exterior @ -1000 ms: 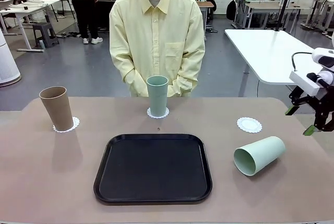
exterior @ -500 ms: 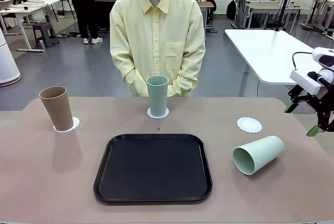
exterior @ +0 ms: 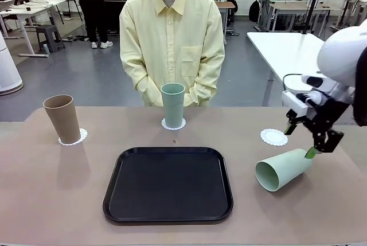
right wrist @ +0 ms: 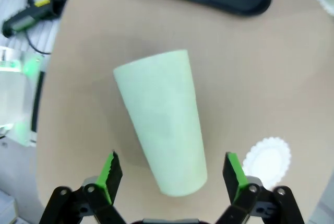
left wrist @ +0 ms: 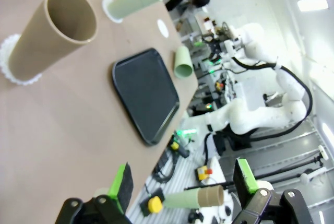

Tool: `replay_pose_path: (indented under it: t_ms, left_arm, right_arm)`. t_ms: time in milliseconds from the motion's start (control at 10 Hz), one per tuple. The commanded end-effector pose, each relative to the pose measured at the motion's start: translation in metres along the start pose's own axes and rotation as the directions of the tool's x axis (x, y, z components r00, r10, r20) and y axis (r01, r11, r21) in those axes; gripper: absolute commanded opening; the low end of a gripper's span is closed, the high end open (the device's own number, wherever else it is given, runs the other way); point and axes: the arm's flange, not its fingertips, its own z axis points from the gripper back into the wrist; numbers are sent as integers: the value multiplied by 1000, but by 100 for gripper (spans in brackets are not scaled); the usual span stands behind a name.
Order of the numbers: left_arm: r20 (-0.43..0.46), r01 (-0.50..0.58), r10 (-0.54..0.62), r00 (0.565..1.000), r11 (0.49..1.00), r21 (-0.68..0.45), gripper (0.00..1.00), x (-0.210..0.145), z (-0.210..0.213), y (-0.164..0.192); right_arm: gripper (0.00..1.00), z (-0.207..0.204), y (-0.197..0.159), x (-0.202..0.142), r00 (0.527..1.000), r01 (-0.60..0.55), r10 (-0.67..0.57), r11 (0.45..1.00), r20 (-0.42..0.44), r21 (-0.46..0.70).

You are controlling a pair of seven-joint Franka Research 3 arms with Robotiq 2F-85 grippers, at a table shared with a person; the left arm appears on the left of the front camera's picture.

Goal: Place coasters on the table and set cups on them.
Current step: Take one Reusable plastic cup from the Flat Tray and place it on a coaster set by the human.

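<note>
Three cups are on the table (exterior: pixel 51 188): a tan-brown cup (exterior: pixel 62 118) stands upright at far left, its base on a coaster (exterior: pixel 73 137); a sage green cup (exterior: pixel 172 105) stands upright on a second coaster (exterior: pixel 173 124) at far centre, just in front of the person (exterior: pixel 172 39) in a yellow shirt; a pale green cup (exterior: pixel 284 169) lies tipped on its side at near right. Its long axis runs slantwise, open mouth towards the near left, base towards the far right. A bare third coaster (exterior: pixel 274 137) lies just beyond it, apart from it. A black tray (exterior: pixel 168 184) sits in the near centre, left of the fallen cup. The right gripper (exterior: pixel 300 139) hangs just above the fallen cup's base, fingers spread wide on either side, nothing between them and it. The left gripper (left wrist: pixel 182 179) is spread too, holding nothing, with the tan cup far ahead
</note>
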Motion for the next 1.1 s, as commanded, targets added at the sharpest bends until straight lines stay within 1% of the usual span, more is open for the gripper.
replay_pose_path:
  t_ms: [0,200,400,700,900,1000]
  left_arm:
    - [10,-14,13,1000,1000,5,100,1,0,-3]
    - [10,-14,13,1000,1000,5,100,1,0,-3]
    - [10,-14,13,1000,1000,5,100,1,0,-3]
    - [10,-14,13,1000,1000,5,100,1,0,-3]
    - [10,-14,13,1000,1000,5,100,1,0,-3]
    - [10,-14,13,1000,1000,5,100,1,0,-3]
  right_arm:
    - [100,-22,-9,10,1000,9,-9,1000,-19,24]
    - [100,-34,-12,12,999,9,-5,997,-50,73]
    - [100,-33,-8,10,998,16,-10,995,-69,98]
    - [100,-41,-6,-1,996,35,-26,994,-90,107]
    - [100,-48,-8,-6,996,36,-26,993,-89,112]
    - [100,-48,-7,-5,997,33,-25,993,-73,115]
